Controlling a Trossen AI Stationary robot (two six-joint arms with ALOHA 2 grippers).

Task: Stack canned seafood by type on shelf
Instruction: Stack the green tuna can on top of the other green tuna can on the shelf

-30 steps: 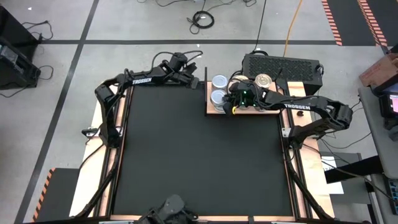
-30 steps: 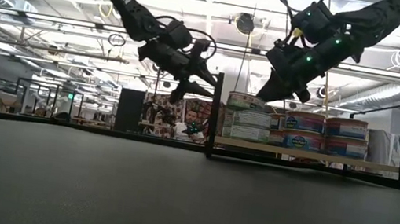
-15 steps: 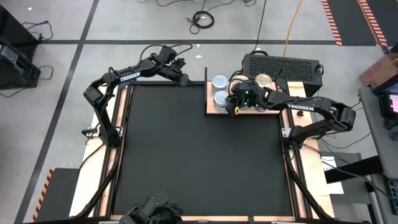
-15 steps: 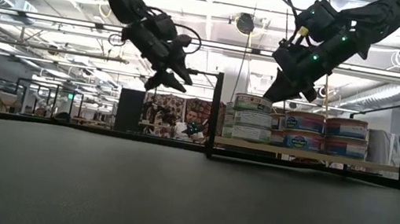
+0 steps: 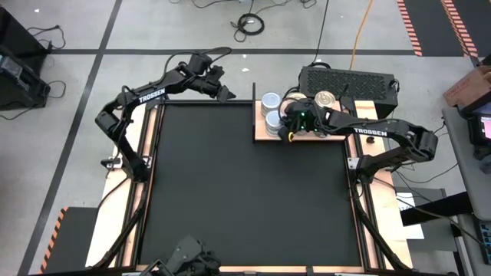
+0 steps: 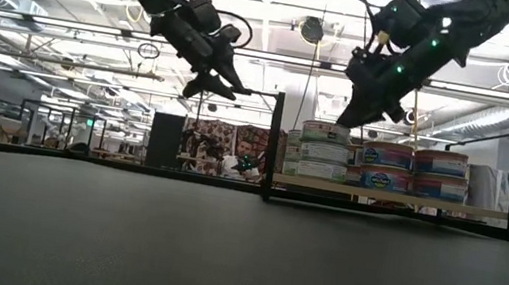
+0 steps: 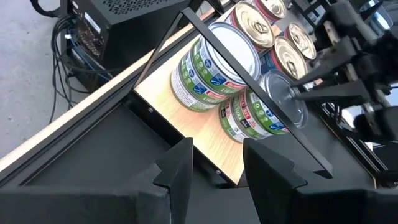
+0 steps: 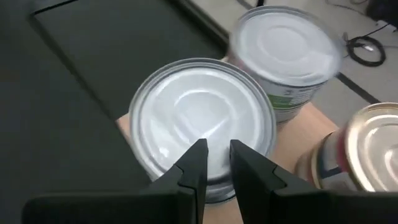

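At roughly one o'clock on the bench, the shelf (image 5: 331,135) carries the canned seafood (image 5: 271,100). The right gripper (image 8: 214,163) hangs directly above the nearer silver-topped stack (image 8: 202,127), fingers narrow and holding nothing, the stack's axis upright beneath them. The left gripper (image 7: 217,163), toward eleven o'clock, is farther off, fingers apart and empty. The low view and the left wrist view show the tins standing in tiers (image 6: 324,151); the high view shows just their tops.
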